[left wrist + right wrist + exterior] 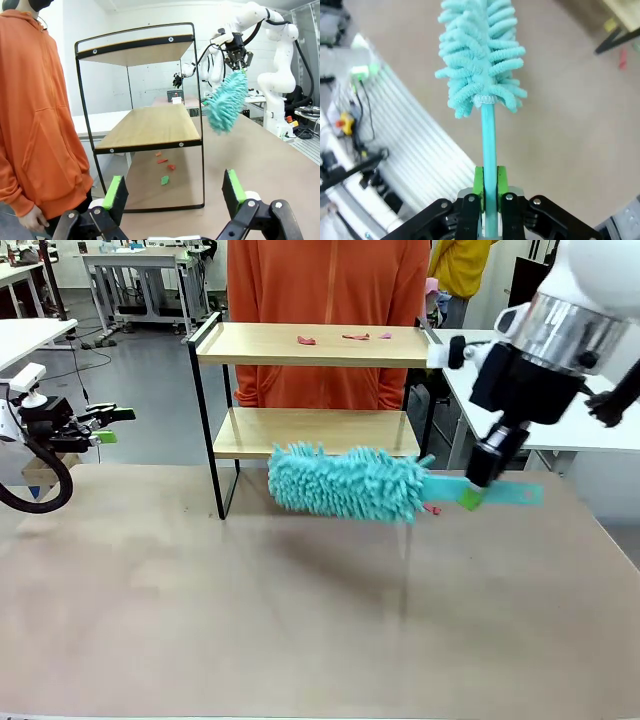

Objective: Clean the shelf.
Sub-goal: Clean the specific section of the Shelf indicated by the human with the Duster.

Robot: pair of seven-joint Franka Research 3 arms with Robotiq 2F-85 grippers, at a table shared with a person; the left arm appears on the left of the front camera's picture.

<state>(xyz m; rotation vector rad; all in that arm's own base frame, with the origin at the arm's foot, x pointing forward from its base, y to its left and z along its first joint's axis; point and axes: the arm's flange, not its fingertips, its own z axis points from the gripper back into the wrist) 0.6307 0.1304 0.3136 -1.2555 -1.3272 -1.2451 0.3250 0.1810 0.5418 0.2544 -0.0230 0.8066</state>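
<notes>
Table (300,620): duster (345,482) in frt of shelf (260,344)

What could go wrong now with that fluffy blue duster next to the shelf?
1. The right claw pinches the duster on its thin handle, away from the fluffy head, so the head might twist or slip when it pushes.
2. The head hangs close to the thin black frame of the shelf; a bump could shove the shelf.
3. Sweeping the pink scraps on the top board could flick them towards the person standing right behind.
</notes>
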